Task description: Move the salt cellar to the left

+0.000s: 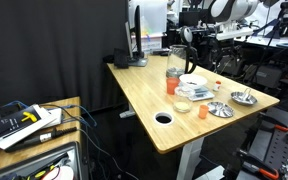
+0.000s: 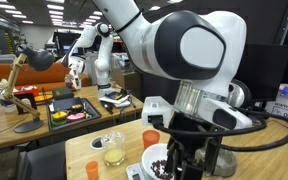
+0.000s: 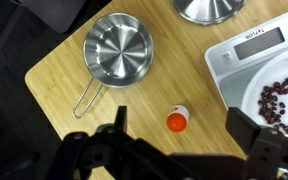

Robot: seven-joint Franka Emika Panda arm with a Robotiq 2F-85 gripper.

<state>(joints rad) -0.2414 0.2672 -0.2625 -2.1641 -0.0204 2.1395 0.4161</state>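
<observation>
Wrist view shows the small, orange-capped salt cellar (image 3: 178, 121) upright below the wide-apart gripper (image 3: 178, 138).

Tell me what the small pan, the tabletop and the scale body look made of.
Small pan: likely stainless steel, brushed and shiny, judging by its bright reflections. Tabletop: light wood, perhaps bamboo, matte, showing fine straight grain. Scale body: seemingly white plastic, smooth and evenly matte.
</observation>
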